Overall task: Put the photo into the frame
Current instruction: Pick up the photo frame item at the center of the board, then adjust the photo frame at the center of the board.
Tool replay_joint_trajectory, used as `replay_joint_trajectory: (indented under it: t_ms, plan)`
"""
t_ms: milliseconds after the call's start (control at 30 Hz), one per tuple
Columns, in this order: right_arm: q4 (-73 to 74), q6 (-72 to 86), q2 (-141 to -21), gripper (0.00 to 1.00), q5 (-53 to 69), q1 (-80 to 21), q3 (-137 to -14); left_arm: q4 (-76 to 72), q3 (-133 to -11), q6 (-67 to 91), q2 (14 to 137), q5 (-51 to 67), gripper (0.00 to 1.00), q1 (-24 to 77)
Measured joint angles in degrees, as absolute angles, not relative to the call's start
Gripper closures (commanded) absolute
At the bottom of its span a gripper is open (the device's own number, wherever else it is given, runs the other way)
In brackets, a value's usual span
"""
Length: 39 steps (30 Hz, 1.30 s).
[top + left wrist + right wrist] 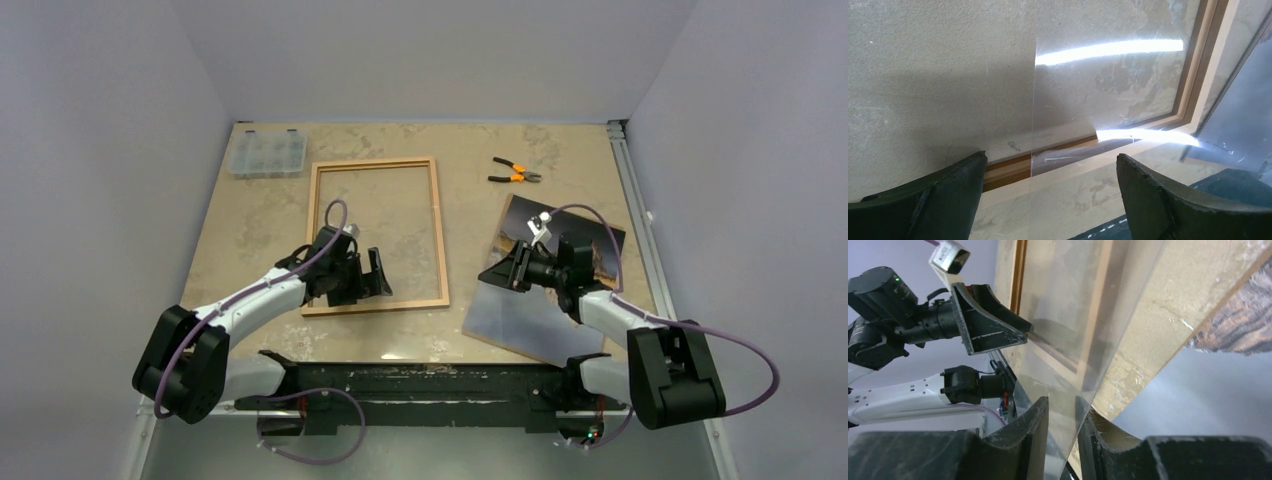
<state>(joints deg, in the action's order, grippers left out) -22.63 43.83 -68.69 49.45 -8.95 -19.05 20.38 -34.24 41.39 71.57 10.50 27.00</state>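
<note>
The left pincer [1050,165] hangs wide open above the near rail of the wooden frame [440,235], which lies flat on the worktop [260,230]. The right pincer [1063,405] straddles the edge of a clear pane [1073,300]; I cannot tell if it grips. The photo [515,320] lies face up to the right of the frame.

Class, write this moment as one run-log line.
left fingers: open over frame | right fingers: around clear sheet edge, grip unclear | photo: lying outside frame
</note>
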Motion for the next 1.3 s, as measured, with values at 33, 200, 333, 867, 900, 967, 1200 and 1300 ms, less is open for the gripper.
replay_joint_trajectory:
  t_ms: [33,200,333,867,900,967,1200,1300]
  plan:
    - [-22.0,43.8,-69.0,0.83,49.5,-9.0,-19.1,20.4,-34.2,41.4,71.6,10.6,0.03,27.0]
    - [-18.4,43.0,-70.8,1.0,49.8,-9.0,-19.6,20.4,-34.2,41.4,71.5,10.9,0.02,27.0]
    - [-14.4,42.1,-70.6,1.0,50.0,-9.0,-21.7,20.7,-34.2,41.4,70.5,11.3,0.02,27.0]
    - [15.8,37.3,-50.0,1.0,37.4,-9.0,-42.8,25.5,-39.7,40.8,66.6,9.3,0.03,32.7]
    - [17.8,36.8,-49.1,1.0,35.7,-9.0,-44.6,25.8,-41.0,40.8,67.5,8.7,0.02,33.6]
    - [21.9,35.7,-47.8,1.0,32.2,-9.0,-48.0,26.3,-43.7,40.8,69.7,7.9,0.03,35.4]
    - [35.6,30.9,-46.3,1.0,17.0,-9.0,-58.1,26.2,-52.1,41.1,79.7,7.0,0.04,41.2]
    - [39.8,29.4,-46.0,1.0,11.5,-9.0,-60.6,26.2,-56.1,41.5,84.4,6.7,0.04,44.1]
